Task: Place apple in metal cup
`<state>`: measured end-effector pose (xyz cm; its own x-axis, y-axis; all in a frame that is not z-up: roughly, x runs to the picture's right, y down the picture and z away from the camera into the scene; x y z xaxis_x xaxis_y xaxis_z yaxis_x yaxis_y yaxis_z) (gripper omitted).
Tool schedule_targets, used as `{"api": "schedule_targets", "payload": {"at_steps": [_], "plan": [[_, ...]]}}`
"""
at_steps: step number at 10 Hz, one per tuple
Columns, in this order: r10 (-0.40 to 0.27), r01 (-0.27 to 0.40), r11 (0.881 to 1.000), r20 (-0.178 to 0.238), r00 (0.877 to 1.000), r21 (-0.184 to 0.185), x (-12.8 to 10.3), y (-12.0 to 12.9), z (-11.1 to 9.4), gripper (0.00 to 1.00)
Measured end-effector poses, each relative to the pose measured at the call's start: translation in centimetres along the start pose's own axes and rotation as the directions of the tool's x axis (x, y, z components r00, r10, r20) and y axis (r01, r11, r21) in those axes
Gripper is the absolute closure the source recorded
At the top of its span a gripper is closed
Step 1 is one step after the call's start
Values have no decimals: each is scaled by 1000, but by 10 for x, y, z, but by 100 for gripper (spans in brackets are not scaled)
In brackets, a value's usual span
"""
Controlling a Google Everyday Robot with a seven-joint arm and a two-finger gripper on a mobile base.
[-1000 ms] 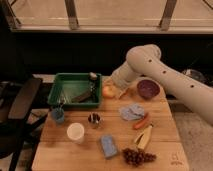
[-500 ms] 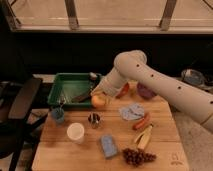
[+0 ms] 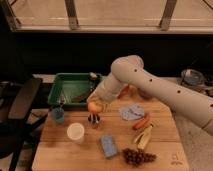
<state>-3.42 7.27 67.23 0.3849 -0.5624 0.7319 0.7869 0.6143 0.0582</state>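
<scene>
Since the frame before, the arm has swung further left and down, carrying the apple [image 3: 93,106] from beside the green tray [image 3: 65,89] to just above the metal cup [image 3: 93,119]. The gripper [image 3: 96,104] is clenched on the apple, right over the cup's mouth. The apple is round, with no clear long axis; which way its stem points cannot be told. Its skin is smooth yellow-orange with a reddish blush. The cup is a small shiny steel cylinder standing upright on the table [image 3: 60,155]. Left of it stand a white cup [image 3: 75,132] and a blue cup [image 3: 58,115]. A blue sponge [image 3: 108,145] lies in front, dark grapes [image 3: 138,157] to the right of it, with a banana [image 3: 145,137], a carrot [image 3: 141,121] and a crumpled grey-blue cloth [image 3: 131,111] nearby. The table is pale wood with straight board lines. Behind it run a dark wall and a bright window; a black chair [image 3: 20,107] stands at the left
</scene>
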Motion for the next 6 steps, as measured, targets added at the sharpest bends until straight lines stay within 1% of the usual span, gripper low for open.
{"api": "schedule_targets", "payload": {"at_steps": [2, 3, 4, 5, 6], "plan": [[-1, 1, 1000, -2, 1000, -2, 0, 0, -1, 100], [-13, 13, 1000, -1, 1000, -22, 0, -1, 3, 100], [-28, 28, 999, 7, 1000, -42, -1, -3, 13, 100], [-29, 30, 998, 16, 999, -62, 2, -1, 27, 100], [-26, 28, 997, 22, 999, -71, 5, 1, 34, 100]]}}
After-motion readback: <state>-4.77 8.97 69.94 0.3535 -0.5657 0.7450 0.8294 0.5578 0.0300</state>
